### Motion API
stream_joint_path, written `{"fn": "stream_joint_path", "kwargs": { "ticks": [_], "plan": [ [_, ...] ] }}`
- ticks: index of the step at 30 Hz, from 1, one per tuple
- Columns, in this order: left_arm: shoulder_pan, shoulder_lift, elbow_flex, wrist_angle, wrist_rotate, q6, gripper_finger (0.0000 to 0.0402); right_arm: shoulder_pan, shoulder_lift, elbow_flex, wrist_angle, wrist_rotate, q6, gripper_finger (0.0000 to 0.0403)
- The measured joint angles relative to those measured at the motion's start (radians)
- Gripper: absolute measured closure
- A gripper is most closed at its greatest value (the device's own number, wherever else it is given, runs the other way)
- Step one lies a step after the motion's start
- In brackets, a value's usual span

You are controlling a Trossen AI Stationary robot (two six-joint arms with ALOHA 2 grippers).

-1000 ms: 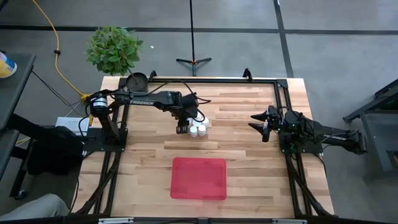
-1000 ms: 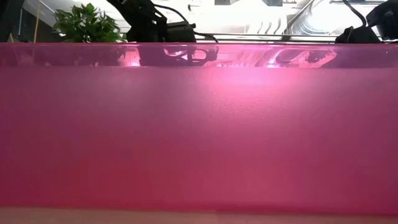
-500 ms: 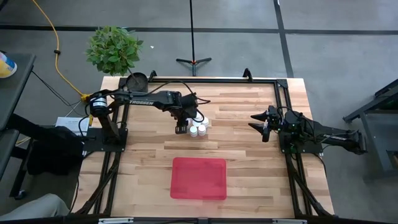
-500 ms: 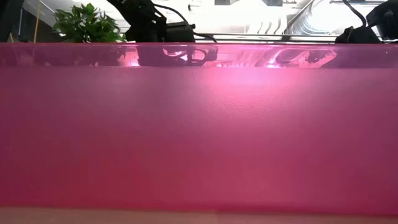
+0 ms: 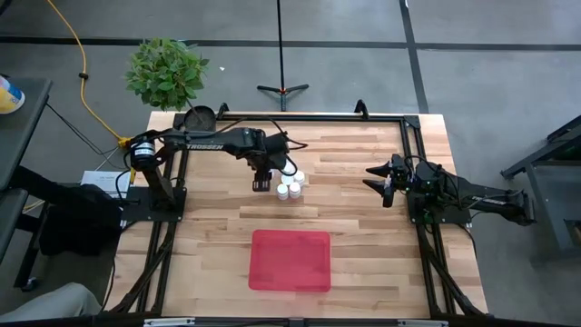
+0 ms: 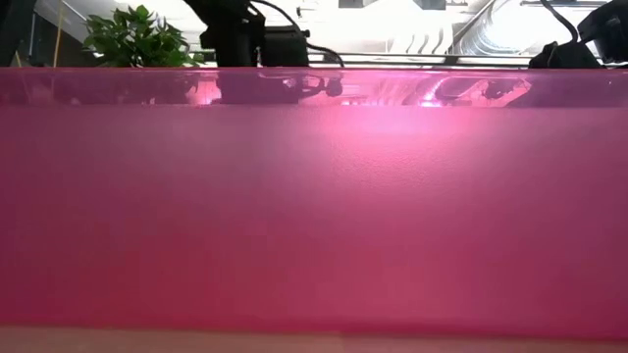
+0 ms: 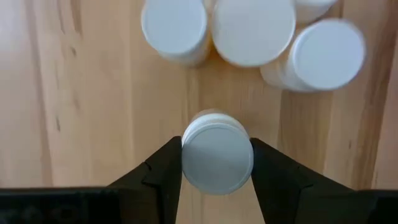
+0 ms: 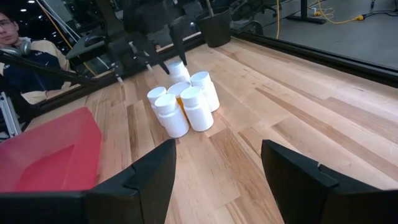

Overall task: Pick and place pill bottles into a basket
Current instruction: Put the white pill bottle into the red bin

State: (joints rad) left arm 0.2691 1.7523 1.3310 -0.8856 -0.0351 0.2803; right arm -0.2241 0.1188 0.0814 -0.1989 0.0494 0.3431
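We see one small pill bottle with a round white cap [image 7: 217, 157] clamped between the two dark fingers of the left gripper [image 7: 217, 163], the fingers pressing on opposite sides of the cap. In the right wrist view this held bottle [image 8: 176, 69] sits just behind the rest of the group and appears slightly raised above the wood, though we cannot be sure it is clear of the surface. The other white-capped pill bottles, some showing amber bodies [image 8: 183, 102], stand upright in a tight cluster on the light wooden slatted table [image 5: 363, 227], touching one another; from above, the cluster [image 5: 290, 188] lies just beside the left gripper [image 5: 261, 184], near the table's middle and toward its far half.

The shallow translucent red rectangular basket with rounded corners [image 5: 290, 260] rests on the near half of the table, apart from the cluster, and we can make out no bottle inside it. Its red wall [image 6: 314, 196] fills almost the whole low view, hiding the table behind it.

The right gripper [image 5: 374, 183] hangs over the table's right side, well apart from the bottles, its fingers [image 8: 298, 174] spread wide with nothing between them.

A leafy green potted plant [image 5: 166, 73] stands just beyond the table's far left corner, with a small dark round pot [image 5: 200, 118] on the corner itself. A person [image 8: 18, 50] sits beyond the table in the right wrist view.
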Motion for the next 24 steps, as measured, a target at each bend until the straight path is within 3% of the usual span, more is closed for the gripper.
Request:
{"fn": "stream_joint_path", "kwargs": {
  "ticks": [24],
  "plan": [
    [0.000,-0.011,0.238,-0.291,-0.002,-0.005,0.0207,0.000,0.000,0.000,0.000,0.000,0.000,0.0176]
  ]
}}
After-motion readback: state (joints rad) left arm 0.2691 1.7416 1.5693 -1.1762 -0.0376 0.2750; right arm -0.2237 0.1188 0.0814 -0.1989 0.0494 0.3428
